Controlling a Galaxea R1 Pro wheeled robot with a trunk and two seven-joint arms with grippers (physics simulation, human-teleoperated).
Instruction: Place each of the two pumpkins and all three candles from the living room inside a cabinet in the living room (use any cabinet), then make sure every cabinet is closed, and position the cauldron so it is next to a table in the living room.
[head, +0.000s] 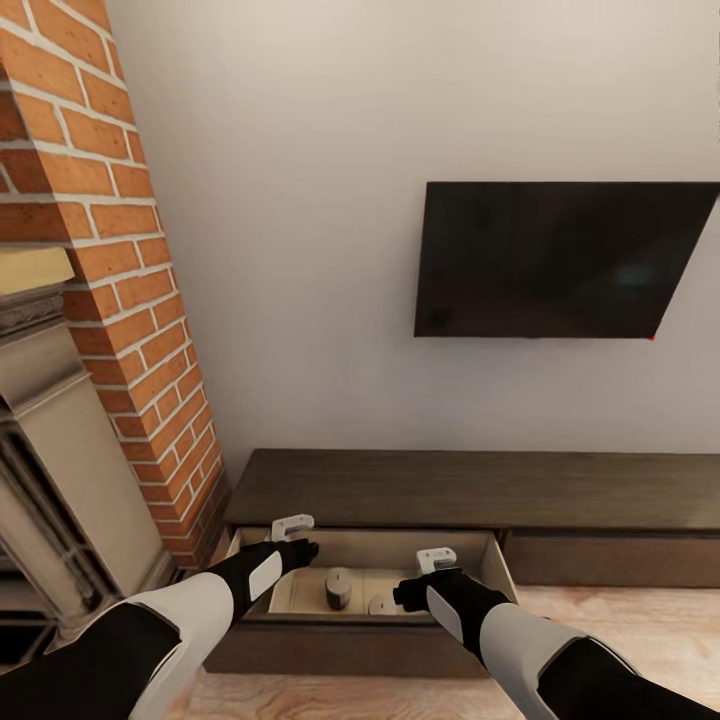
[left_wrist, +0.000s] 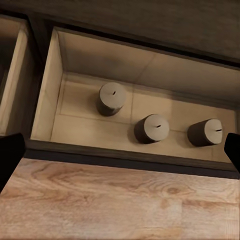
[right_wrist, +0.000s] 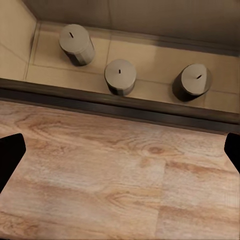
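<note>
Below the wall-mounted television (head: 560, 260), the long dark-brown cabinet (head: 470, 487) is seen against the white wall, with a brick chimney breast (head: 120, 290) on its left. One drawer (left_wrist: 47, 95) of the cabinet is pulled out over the wooden floor (right_wrist: 120, 175), and its light beige inside is exposed.

Three candles are seen upright on the drawer bottom, apart from one another: one (left_wrist: 111, 98) nearer the drawer's side wall, a middle one (left_wrist: 151, 128), and a third (left_wrist: 205, 132). No pumpkin is seen in the drawer.

The left gripper (head: 292, 525) is held above the drawer's back corner and the right gripper (head: 436, 558) above its right half. In the wrist views, both sets of fingers are spread wide with nothing between them, so both claws are released.

The candles are judged to be stiff, light and smooth-sided, hence somewhat slippery; hold is best taken across the round body, clear of the wick. The drawer front is judged to be rigid and is best pushed on its flat face when closing is required.
</note>
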